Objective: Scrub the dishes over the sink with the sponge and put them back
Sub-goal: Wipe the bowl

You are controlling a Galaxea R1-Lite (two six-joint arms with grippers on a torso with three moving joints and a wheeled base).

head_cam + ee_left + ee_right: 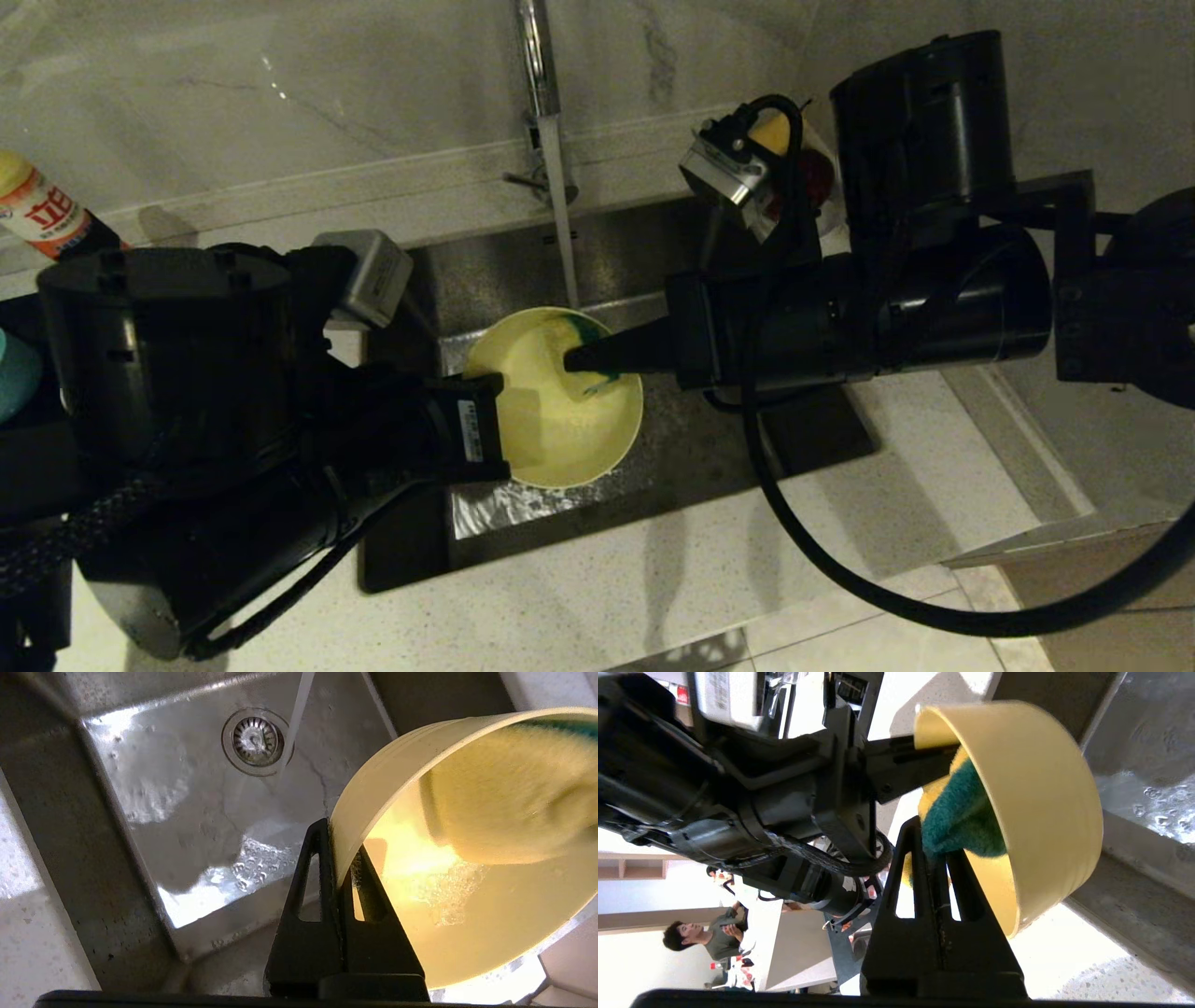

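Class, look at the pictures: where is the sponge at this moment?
In the head view, the sponge sits inside the yellow bowl over the sink, pinched by the right hand, just below the running tap water.

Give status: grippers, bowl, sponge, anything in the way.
Left gripper shut on yellow bowl rim, over sink. Right gripper shut on sponge, inside bowl. Tap running. Nothing in the way.

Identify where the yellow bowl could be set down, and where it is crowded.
Free: pale speckled counter in front of the steel sink. Crowded: over the sink, where the left gripper clamps the round yellow plastic bowl and the right gripper scrubs.
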